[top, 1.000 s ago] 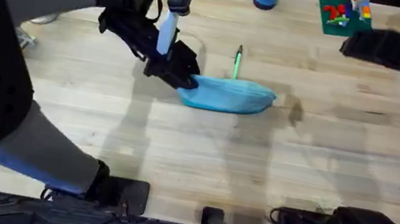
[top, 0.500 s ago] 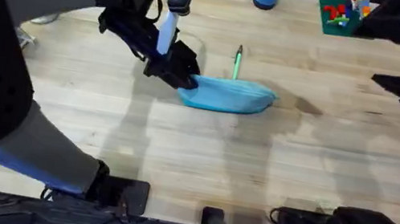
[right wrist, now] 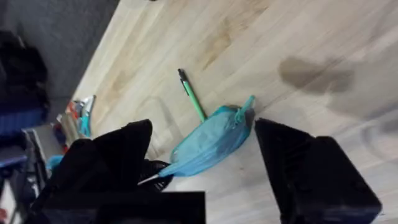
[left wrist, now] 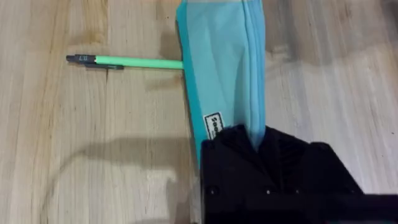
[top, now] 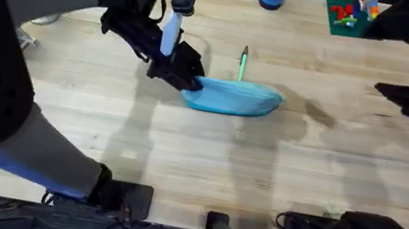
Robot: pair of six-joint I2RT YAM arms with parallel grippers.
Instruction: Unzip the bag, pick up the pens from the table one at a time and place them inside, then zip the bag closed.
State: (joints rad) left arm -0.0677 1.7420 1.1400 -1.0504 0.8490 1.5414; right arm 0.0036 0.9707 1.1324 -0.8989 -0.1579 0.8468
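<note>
Blue bag (top: 234,98) sits pinched at its end by left claw (top: 185,78).

- My left arm reaches from the lower left across toward the table's middle, its upper link large and dark close under the overhead camera.
- My left gripper (top: 185,78) is a little above the table, fingers (left wrist: 239,146) clamped together on the end of the bag (top: 234,98).
- My right arm is raised at the far right edge, well away from the left one.
- My right gripper (right wrist: 205,162) hangs in the air, jaws spread wide, holding nothing.
</note>
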